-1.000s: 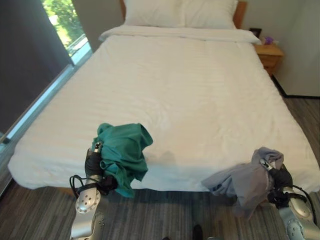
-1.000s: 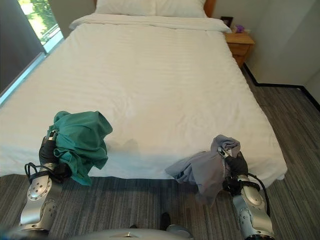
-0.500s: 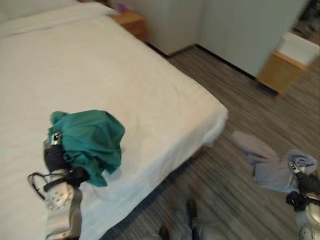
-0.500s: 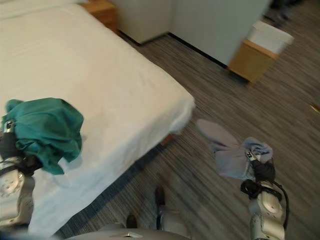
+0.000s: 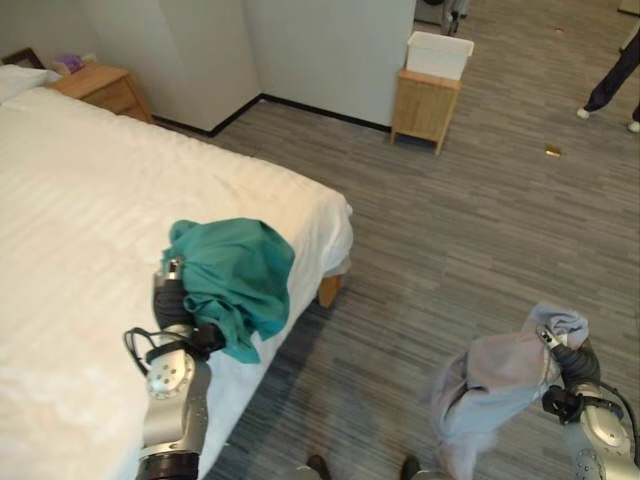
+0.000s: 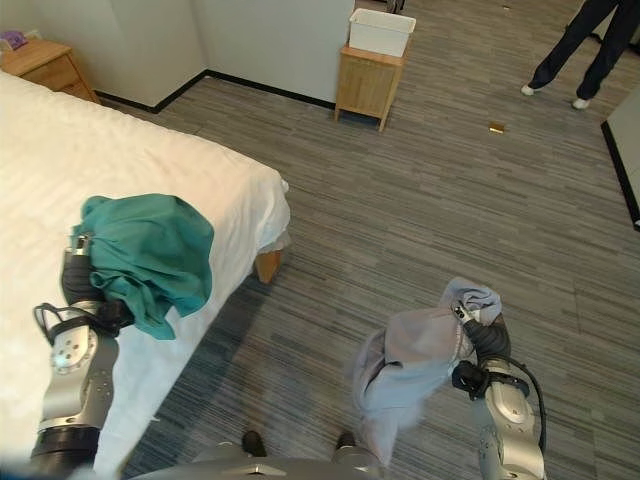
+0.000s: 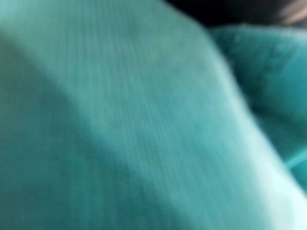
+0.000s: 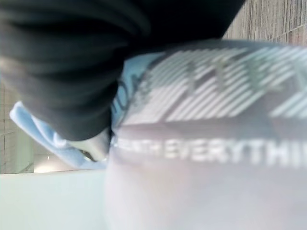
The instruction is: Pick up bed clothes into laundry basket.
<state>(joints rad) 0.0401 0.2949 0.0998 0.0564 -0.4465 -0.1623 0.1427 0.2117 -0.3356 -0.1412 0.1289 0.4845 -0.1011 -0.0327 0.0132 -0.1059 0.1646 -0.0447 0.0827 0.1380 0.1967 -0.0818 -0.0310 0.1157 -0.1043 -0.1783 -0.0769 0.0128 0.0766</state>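
Note:
A teal garment [image 5: 235, 275] is bunched over my left hand [image 5: 172, 305], which holds it above the corner of the white bed [image 5: 90, 200]; up close the teal cloth [image 7: 120, 120] covers the fingers. A grey garment [image 5: 495, 385] with printed stripes hangs from my right hand [image 5: 572, 362] over the striped floor, low on the right. The wrist view shows the grey garment [image 8: 216, 182] caught against the right hand [image 8: 62, 72]. A white laundry basket [image 5: 438, 54] sits on a small wooden stand [image 5: 423, 105] by the far wall.
The bed's foot corner [image 5: 335, 225] juts out between my arms. A wooden nightstand [image 5: 100, 88] stands at the far left. A person's legs [image 5: 610, 85] are at the far right, and a small yellow object [image 5: 552, 151] lies on the floor nearby.
The camera has swung right, from facing the bed to facing the open floor and the basket. Both garments stayed in my hands; the grey one moved off the bed edge and hangs over the floor.

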